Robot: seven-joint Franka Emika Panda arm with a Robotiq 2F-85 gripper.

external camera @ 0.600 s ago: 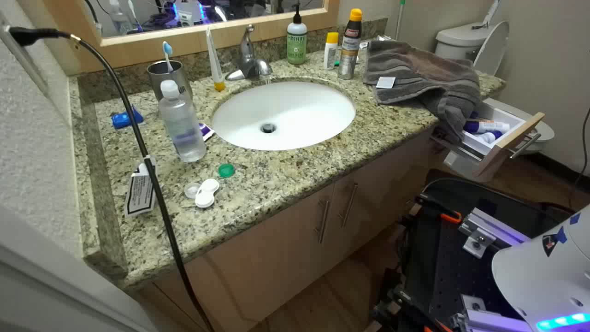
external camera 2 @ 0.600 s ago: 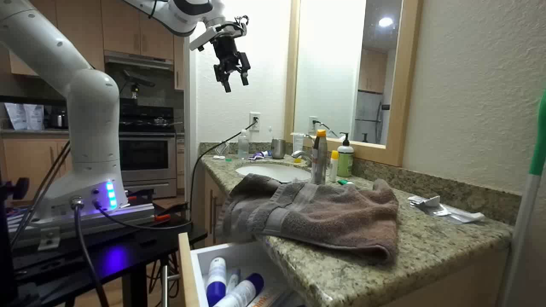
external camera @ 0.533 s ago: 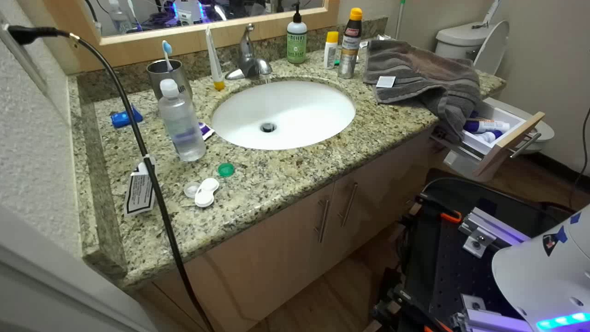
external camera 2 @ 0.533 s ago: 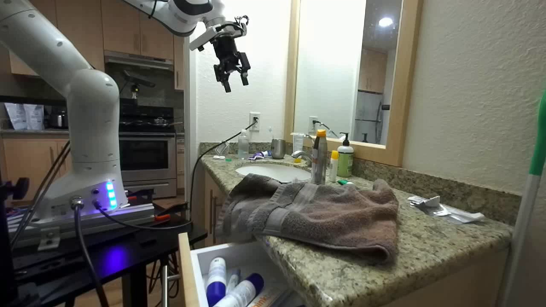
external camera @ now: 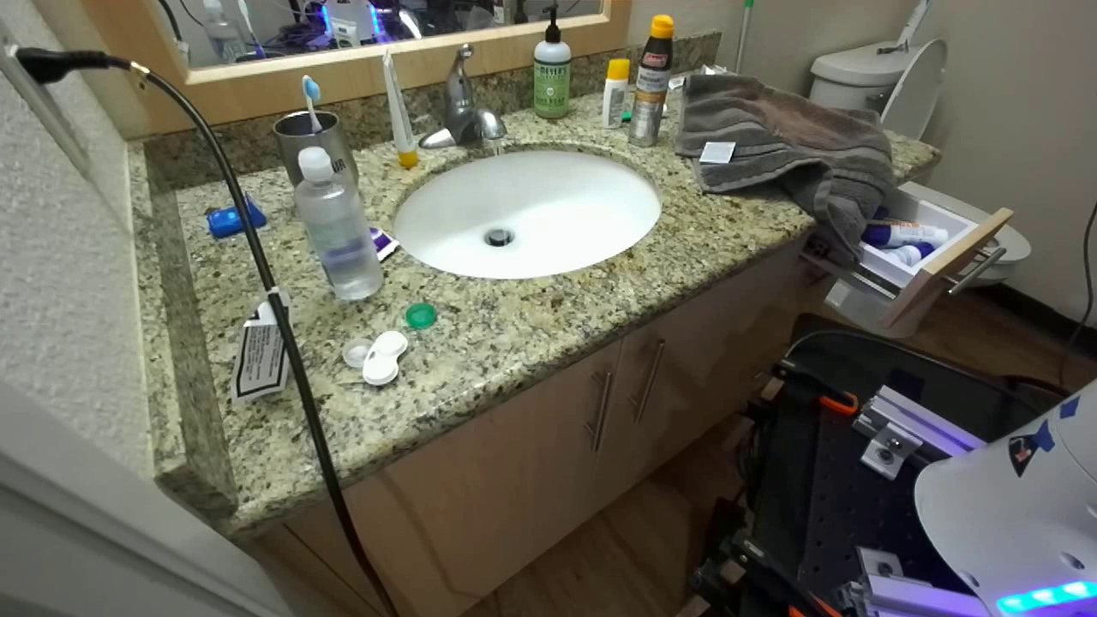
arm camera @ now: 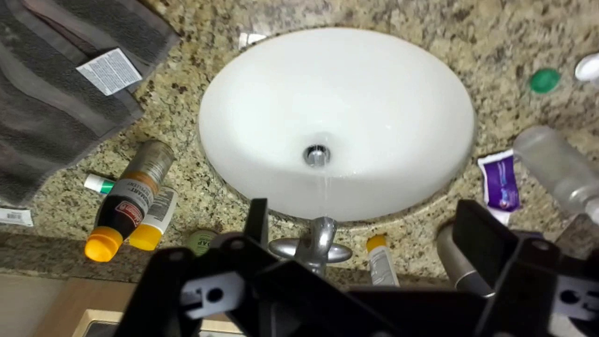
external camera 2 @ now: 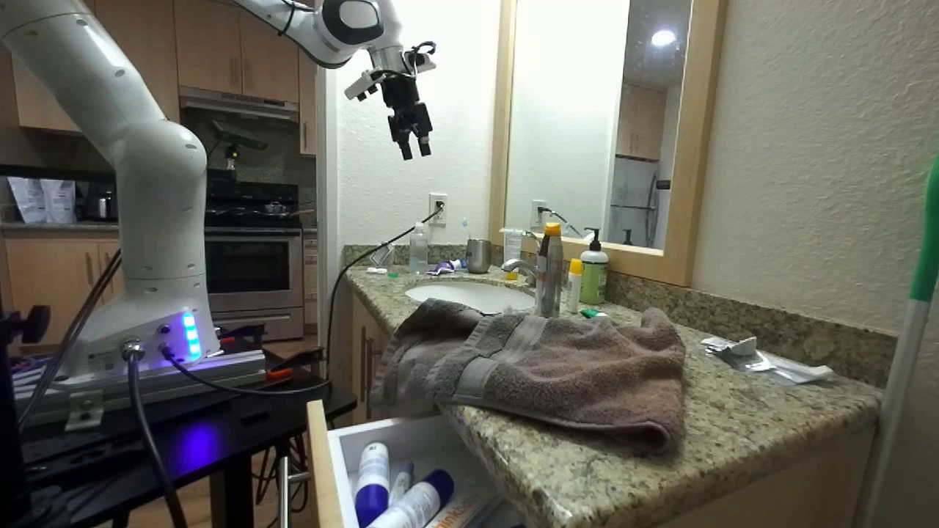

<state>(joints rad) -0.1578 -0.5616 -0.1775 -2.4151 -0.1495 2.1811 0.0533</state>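
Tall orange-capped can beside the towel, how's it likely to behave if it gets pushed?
The tall can may tip easily, standing upright and narrow for its height. Once down, its round body would probably roll. Its smooth, shiny side could be slippery.

Faucet (external camera: 464, 120) stands behind sink (external camera: 566, 210), towel (external camera: 776, 137) on counter (external camera: 531, 330).

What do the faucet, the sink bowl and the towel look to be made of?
Faucet: probably polished, chromed metal, given its mirror-like highlights.
Sink bowl: likely glazed ceramic, perhaps enamel, being smooth, white and glossy.
Towel: apparently matte terry cloth, from the fuzzy pile.
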